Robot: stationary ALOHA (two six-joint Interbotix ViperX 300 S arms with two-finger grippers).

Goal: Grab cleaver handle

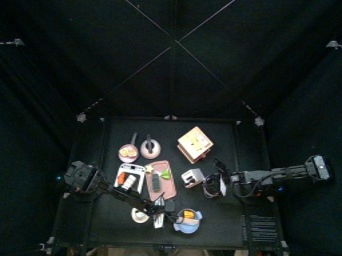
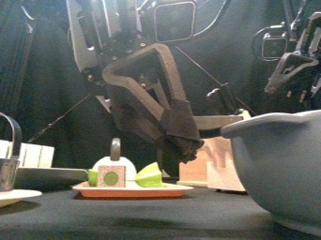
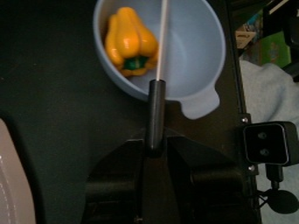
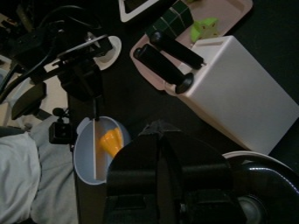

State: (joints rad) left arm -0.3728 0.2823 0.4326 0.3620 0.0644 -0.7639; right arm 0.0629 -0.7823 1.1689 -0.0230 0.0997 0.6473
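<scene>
My small black bench carries a cluster of kitchen things. Toward its front edge sits a pale blue plastic bowl with a yellow pepper in it. Near the middle lies a pink rectangular cutting board. Beyond it, toward the back, I see a small round dish and a tan wooden block, well apart from the bowl. A white rectangular box stands on the bench beside the board.

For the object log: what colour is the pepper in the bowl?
Yellow pepper, clearest in the left wrist view.
</scene>
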